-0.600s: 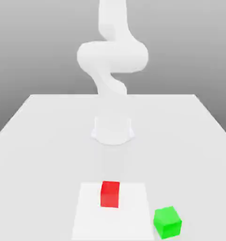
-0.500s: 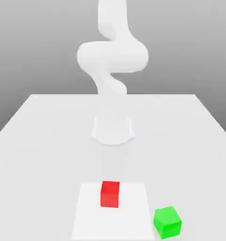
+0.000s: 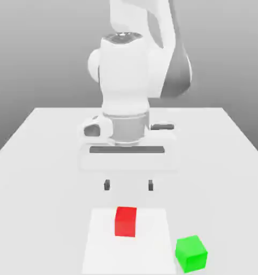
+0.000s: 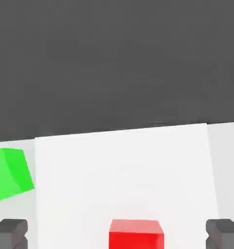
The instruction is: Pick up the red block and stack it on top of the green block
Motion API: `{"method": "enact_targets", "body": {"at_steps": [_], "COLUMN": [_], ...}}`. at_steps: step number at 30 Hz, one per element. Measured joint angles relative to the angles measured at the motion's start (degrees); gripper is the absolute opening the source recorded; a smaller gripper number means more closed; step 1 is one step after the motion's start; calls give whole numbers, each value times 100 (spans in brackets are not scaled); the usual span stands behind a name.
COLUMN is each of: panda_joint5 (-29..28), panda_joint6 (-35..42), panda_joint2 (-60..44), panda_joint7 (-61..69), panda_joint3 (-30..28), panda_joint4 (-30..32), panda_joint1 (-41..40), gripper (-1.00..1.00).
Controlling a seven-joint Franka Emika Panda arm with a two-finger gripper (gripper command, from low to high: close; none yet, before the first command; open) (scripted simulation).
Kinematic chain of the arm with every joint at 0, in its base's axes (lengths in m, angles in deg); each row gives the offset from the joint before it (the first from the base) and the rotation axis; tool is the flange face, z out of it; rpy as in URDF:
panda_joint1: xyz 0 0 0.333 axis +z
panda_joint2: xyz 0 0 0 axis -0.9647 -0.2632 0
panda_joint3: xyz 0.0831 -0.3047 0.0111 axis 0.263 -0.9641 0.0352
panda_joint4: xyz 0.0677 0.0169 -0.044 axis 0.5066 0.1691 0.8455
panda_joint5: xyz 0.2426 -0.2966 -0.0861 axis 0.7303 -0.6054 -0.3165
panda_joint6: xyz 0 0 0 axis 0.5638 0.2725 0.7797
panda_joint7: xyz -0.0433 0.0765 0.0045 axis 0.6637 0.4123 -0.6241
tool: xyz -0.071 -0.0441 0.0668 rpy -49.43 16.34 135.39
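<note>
The red block (image 3: 125, 221) rests on a white square patch (image 3: 101, 247) near the table's front; it also appears in the hand view (image 4: 136, 234). The green block (image 3: 191, 252) stands just off the patch's corner, toward the exterior view's right and a little nearer than the red one, and appears again in the hand view (image 4: 9, 173). My gripper (image 3: 128, 185) hangs above the table, behind the red block and slightly higher. Its two dark fingertips (image 3: 107, 185) stand wide apart with nothing between them. In the hand view the red block lies midway between the fingertips (image 4: 9, 232).
The white table (image 3: 50, 161) stretches wide on both sides of the arm. The arm's bulky white body (image 3: 128, 80) rises behind the gripper over the table's middle. Dark floor shows beyond the table edge (image 4: 118, 127) in the hand view.
The arm has swung forward and down toward the front of the table: the hand and fingertips now hang close behind the red block. Neither block has moved.
</note>
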State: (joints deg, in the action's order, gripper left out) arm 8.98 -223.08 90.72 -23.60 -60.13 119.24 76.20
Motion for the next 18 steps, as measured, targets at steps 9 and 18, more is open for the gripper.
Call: {"method": "enact_targets", "body": {"at_steps": [9,18], "panda_joint5": [40,-73], "panda_joint6": [-1306,-893], "panda_joint2": [-1571,-1084], "panda_joint7": [17,-60], "panda_joint3": [117,81], "panda_joint4": [-61,4], "panda_joint1": [-90,-79], "gripper": [-100,-100]}}
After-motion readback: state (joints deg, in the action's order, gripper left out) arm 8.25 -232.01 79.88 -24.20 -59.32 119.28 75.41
